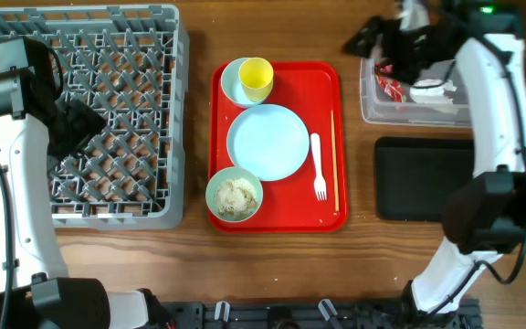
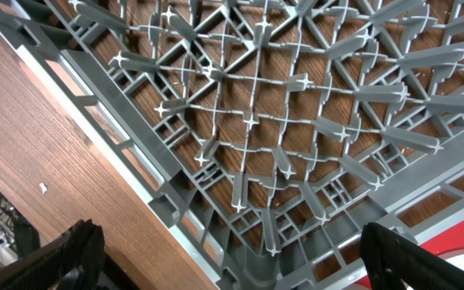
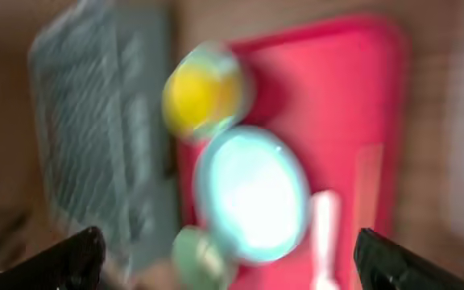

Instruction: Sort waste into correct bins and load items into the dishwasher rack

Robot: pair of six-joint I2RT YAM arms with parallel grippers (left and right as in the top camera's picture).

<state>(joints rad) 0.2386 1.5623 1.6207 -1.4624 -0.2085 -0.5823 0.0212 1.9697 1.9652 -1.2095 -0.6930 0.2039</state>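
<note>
A red tray (image 1: 322, 78) holds a yellow cup (image 1: 256, 79) in a pale bowl, a light blue plate (image 1: 268, 142), a green bowl of food scraps (image 1: 235, 196), a white fork (image 1: 318, 166) and a wooden chopstick (image 1: 334, 160). The grey dishwasher rack (image 1: 108, 119) stands at the left. My left gripper (image 2: 232, 262) is open and empty over the rack's middle. My right gripper (image 3: 232, 258) is open and empty, high near the clear bin (image 1: 414, 91) with red and white waste. The right wrist view is blurred; it shows the tray (image 3: 361, 72), cup (image 3: 192, 93) and plate (image 3: 252, 193).
A black tray (image 1: 423, 178) lies at the right, below the clear bin. Bare wooden table surrounds the tray and rack. The rack's corner (image 2: 240, 242) and table wood (image 2: 47, 153) fill the left wrist view.
</note>
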